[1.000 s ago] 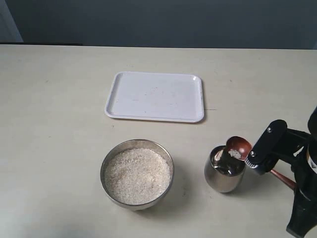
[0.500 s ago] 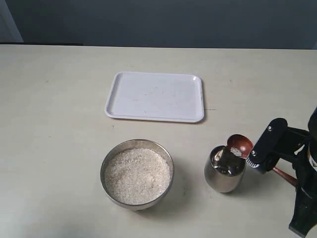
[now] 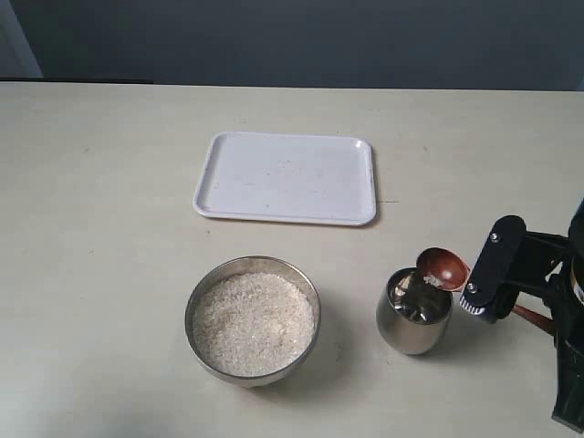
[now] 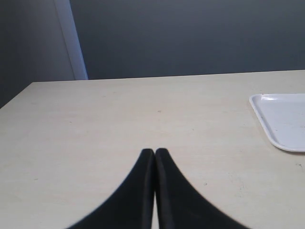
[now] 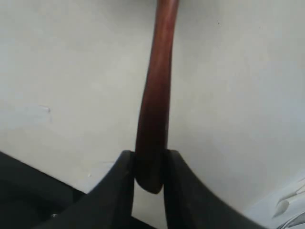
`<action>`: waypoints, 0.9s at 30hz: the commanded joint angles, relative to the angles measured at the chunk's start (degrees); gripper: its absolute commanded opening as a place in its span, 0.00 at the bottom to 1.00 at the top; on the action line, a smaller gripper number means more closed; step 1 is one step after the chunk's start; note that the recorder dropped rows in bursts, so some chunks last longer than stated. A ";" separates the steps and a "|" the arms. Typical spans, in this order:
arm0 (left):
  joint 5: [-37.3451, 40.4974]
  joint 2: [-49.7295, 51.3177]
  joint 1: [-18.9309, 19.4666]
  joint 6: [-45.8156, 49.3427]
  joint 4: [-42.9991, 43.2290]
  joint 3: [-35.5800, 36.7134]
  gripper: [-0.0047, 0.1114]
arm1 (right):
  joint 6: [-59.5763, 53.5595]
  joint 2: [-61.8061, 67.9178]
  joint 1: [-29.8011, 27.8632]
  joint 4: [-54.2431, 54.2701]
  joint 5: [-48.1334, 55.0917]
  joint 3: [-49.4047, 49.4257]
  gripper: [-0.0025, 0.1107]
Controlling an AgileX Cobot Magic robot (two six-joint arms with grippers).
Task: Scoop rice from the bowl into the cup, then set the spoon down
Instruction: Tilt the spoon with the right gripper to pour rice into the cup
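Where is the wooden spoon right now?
On the exterior view's right side, the spoon is tilted over the rim of the cup, its handle pinched in the right gripper.

Likely lab test bench: bare beige table (image 3: 91, 182), plain dark wall (image 3: 365, 36).

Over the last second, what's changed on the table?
The right gripper, holding the spoon throughout, tipped it further over the cup and shifted slightly right; less rice shows in the spoon. The bowl, cup and tray stayed put.
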 commanded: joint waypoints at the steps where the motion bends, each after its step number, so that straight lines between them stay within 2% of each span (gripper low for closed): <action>1: -0.61 -0.25 -0.19 -0.18 0.23 -0.14 0.04 | -1.16 0.06 -0.25 -1.87 -0.20 -0.04 0.03; 12: -0.61 -0.25 -0.19 -0.18 0.23 -0.14 0.04 | -2.58 0.06 -0.07 -5.30 -0.20 -0.04 0.03; 20: -0.61 -0.25 -0.19 -0.18 0.23 -0.14 0.04 | -1.51 0.06 7.27 -9.16 -0.20 -1.14 0.03; 27: -0.61 -0.25 -0.19 -0.18 0.23 -0.14 0.04 | -0.24 0.06 8.36 -10.17 -0.20 -1.14 0.03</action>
